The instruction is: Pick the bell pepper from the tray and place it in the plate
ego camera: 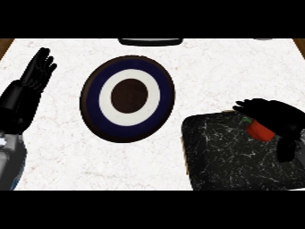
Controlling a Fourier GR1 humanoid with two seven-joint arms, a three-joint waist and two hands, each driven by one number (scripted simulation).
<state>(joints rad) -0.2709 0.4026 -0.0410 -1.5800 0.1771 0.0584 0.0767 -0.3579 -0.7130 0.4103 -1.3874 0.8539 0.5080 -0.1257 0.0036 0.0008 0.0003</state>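
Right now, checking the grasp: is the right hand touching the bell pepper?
No grasp yet: the head view shows the right hand open over the bell pepper on the tray.

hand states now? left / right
Left hand: open, fingers straight up, resting near the counter's left edge, holding nothing.
Right hand: open above the red bell pepper, over the dark tray.

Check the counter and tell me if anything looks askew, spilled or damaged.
Nothing stands out. The plate lies flat and bare mid-counter, the dark tray sits at the right, and the right hand hovers open over the red bell pepper on it. The left hand rests open.
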